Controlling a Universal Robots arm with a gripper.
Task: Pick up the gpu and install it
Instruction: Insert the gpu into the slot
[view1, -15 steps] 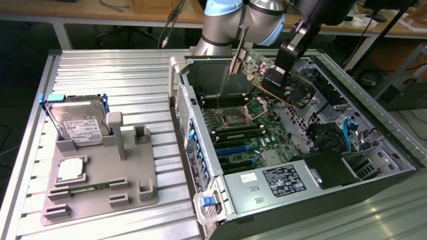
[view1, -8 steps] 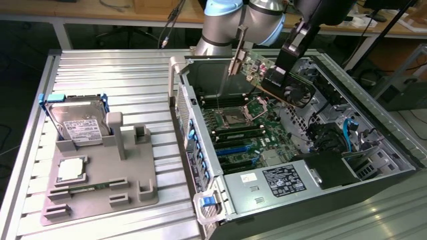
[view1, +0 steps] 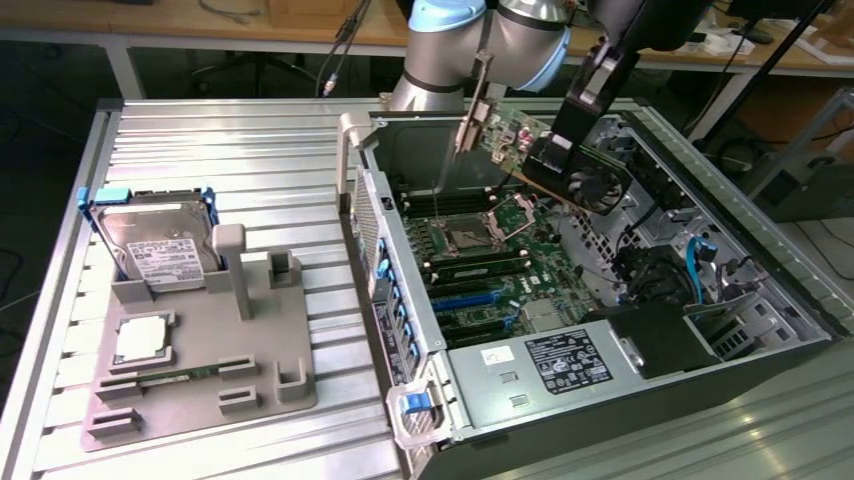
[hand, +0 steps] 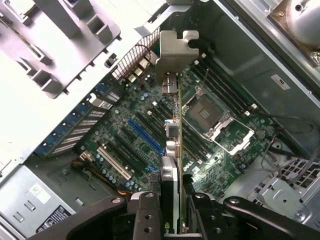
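Metal bench (view1: 227, 140) w/ open PC case (view1: 641, 420): gpu (view1: 534, 150) is held over mobo (view1: 487, 255) by gripper (hand: 172, 205), jaws clamped on it; judged mid-carry; lining-up w/ slot is required

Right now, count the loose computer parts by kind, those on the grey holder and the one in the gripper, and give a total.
hard drive: 1
processor chip: 1
memory stick: 1
graphics card: 1
Total: 4
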